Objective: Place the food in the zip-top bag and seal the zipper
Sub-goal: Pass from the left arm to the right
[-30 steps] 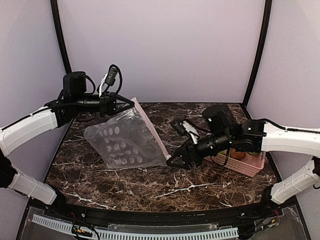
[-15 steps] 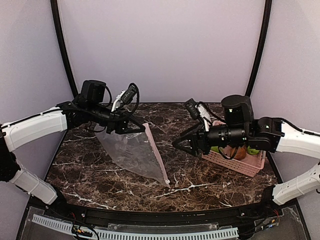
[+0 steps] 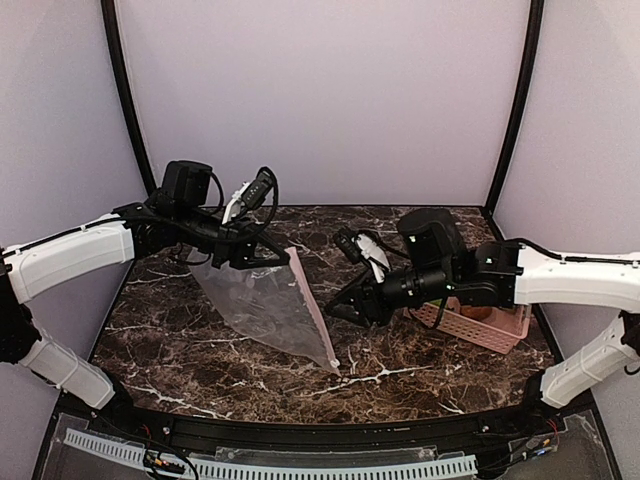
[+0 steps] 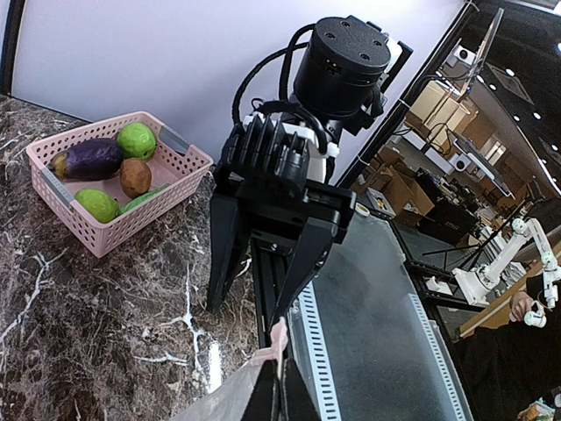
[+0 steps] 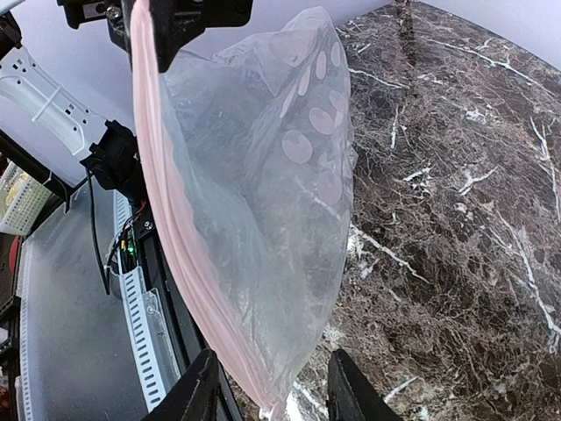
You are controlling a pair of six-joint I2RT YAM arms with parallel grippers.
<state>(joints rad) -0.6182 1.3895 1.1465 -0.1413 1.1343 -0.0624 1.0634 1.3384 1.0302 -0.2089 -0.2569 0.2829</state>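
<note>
Your left gripper (image 3: pixel 272 257) is pinched tight on the upper corner of the zip-top bag (image 3: pixel 262 305), right at the pink edge; in the left wrist view its fingers meet on that strip. From the grip the bag hangs slack toward 5 o'clock in the overhead view, its lower tip down near the marble table (image 3: pixel 190 355). The only printing on the clear plastic is a cluster of white round dots, plain in the right wrist view. The zipper (image 3: pixel 316 312) runs down the bag's right-hand edge, with a small white slider (image 3: pixel 335 366) at the bottom end.

Your right gripper (image 3: pixel 345 306) points toward 8 o'clock, just beside the zipper, jaws partly open and holding nothing. Its own camera shows the bag's lower corner between the two fingers; whether they touch it you cannot tell.

At 3 o'clock sits the pink basket (image 3: pixel 492 332). It holds the eggplant (image 4: pixel 88 160), round green fruit (image 4: pixel 137 139), brown lump (image 4: pixel 135 176), green pear (image 4: pixel 96 204) and cucumber piece (image 4: pixel 145 199).
</note>
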